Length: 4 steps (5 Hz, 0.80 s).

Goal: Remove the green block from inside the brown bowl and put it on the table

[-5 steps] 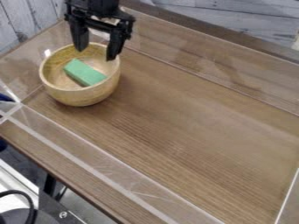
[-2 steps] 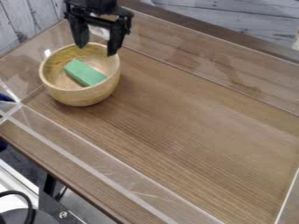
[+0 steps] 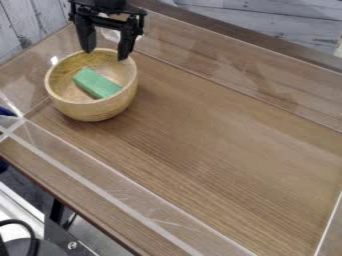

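Blue patch: a small bit of blue (image 3: pixel 6 122) showed at the left edge of the frame, around mid-height, too cut off to name.
Black cable: it curved through the lower left corner (image 3: pixel 23 222), off the tabletop.
Brown bowl: the round, light tan bowl (image 3: pixel 90 111) sat upright in the upper left of the frame, its pale inside facing up.
Green block: the mint-green block (image 3: pixel 96 84) lay inside the bowl, on its bottom, slanting from upper left to lower right.
Gripper: the dark gripper (image 3: pixel 106 46) hung at the top left of the frame, by the bowl's far rim, pointing down. Its jaws were spread wide, with one finger on either side of a gap and nothing held between them. The block was apart from both fingers, nearer the camera.
Clear edging: a see-through strip (image 3: pixel 118 196) ran diagonally from the left side toward the bottom of the frame, along the table's near edge.
Table: the brown wood-grain top (image 3: pixel 221 135) filled the middle and right of the frame.
Backdrop: pale grey, wood-patterned boards (image 3: pixel 297 14) crossed the upper right.
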Available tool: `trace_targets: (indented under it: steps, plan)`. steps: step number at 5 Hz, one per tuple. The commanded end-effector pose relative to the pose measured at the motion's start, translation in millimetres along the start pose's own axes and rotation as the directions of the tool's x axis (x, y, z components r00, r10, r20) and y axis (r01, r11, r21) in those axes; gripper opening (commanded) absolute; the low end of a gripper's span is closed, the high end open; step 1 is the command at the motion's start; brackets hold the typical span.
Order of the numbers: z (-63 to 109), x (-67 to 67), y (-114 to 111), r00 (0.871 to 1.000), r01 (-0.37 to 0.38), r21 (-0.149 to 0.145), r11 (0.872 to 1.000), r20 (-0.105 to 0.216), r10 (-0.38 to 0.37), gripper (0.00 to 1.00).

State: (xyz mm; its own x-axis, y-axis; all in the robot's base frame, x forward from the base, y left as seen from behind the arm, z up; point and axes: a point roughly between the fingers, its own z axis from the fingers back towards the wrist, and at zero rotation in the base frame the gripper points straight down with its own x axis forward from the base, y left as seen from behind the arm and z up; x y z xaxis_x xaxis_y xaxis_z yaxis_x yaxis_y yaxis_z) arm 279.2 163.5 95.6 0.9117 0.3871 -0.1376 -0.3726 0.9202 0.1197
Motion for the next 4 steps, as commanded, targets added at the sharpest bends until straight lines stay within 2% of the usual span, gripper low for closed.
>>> trace_targets:
  steps: [1, 3, 4]
  plan:
    - [9.2, 6.2, 3, 0.998, 0.048, 0.038, 0.998, 0.049, -0.049, 1.00]
    - [-5.8, 4.4, 27, 0.992, 0.106, 0.054, 0.993, 0.063, -0.109, 1.00]
    - [-16.8, 7.3, 39, 0.992, 0.114, 0.033, 0.993, 0.054, -0.116, 1.00]
